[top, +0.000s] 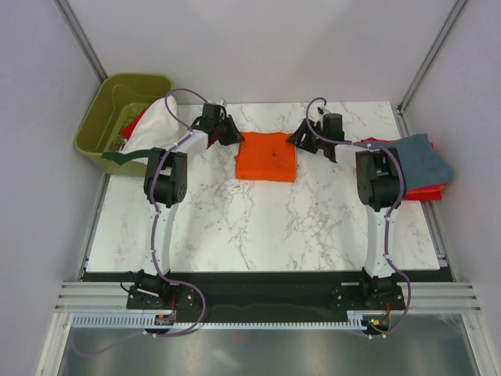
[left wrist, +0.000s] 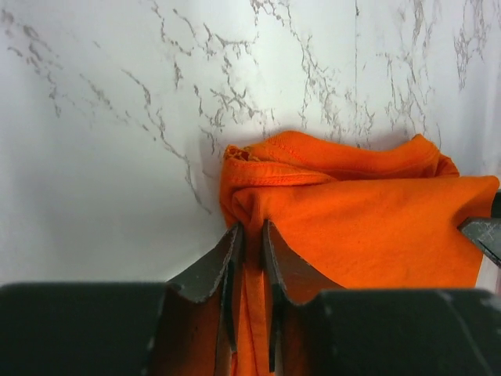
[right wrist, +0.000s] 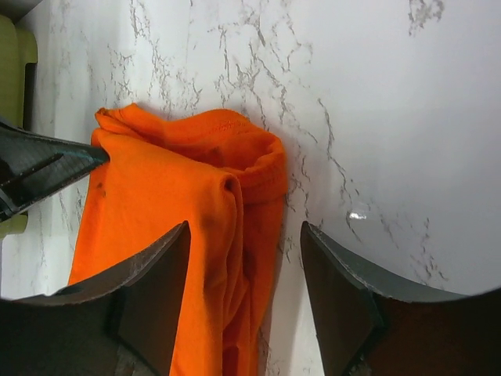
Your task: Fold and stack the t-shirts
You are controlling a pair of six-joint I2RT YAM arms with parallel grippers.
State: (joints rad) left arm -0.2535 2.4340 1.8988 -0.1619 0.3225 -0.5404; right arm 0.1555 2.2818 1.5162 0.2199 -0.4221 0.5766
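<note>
Pinching the shirt: that's the left end effector [left wrist: 250, 233], fingers clamped tight on a ridge of orange cloth at the shirt's left edge. The fabric bunches up between the two tips.
Right end effector [right wrist: 244, 227]: wide open, fingers spread either side of the shirt's right edge. One finger sits over the cloth and the other over bare marble. Can't tell if it's actually touching the fabric.
Orange t-shirt [top: 267, 157]: folded into a roughly square packet, lying flat on the far middle of the table, right between the two end effectors. A few layers show along the folded edge in the wrist views.
Table [top: 258, 227]: white marble look, and the orange packet sits on it towards the far side.
Stack on the right: a blue-grey t-shirt [top: 419, 150] lies on top of a red t-shirt [top: 429, 190] at the table's right edge, hanging a bit past it. There's a sliver of pink peeking out next to the blue-grey one, too small to call.
Bin [top: 98, 117]: olive green, off the far left corner of the table.
White t-shirt [top: 153, 125]: the one with dark green trim, draped out of the bin onto the table, just beside the left arm. Something red is showing inside the bin behind it.
</note>
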